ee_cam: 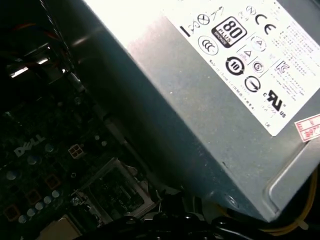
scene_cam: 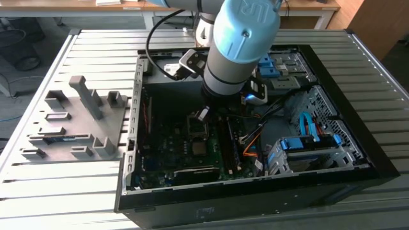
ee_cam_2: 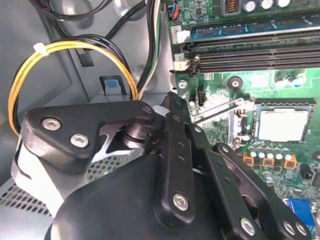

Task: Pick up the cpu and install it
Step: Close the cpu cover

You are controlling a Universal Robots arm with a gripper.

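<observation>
Gripper (scene_cam: 203, 115) first: it's being held low inside the case (scene_cam: 255, 191), just off the psu (ee_cam: 200, 100) and over the end of the board (ee_cam_2: 260, 80) nearest that box. It's closed, though the business end is being hidden behind its own black links in the second wrist view. Nothing is being seen carried in it.

The cpu (ee_cam_2: 282, 125) is lying flat in the socket (ee_cam_2: 285, 102), roughly mid-board, with the memory slots (ee_cam_2: 250, 57) running along one side of it. In the exterior view the cpu (scene_cam: 199, 147) is sitting a little further from the psu than the gripper is. The load plate (ee_cam_2: 220, 112) is being left swung open on the psu side of the socket, so it's looking like the chip is placed but not clamped.

Handling-wise, it's being judged as light, stiff and pretty slick on that metal top, with a delicate underside. It's best taken by two opposite edges only, kept level, never squeezed across the faces.

As for pointing: it's square, so no real long axis is being shown. The pale metal top is facing up, and its edges are being lined up with the socket frame and parallel to the memory slots.
</observation>
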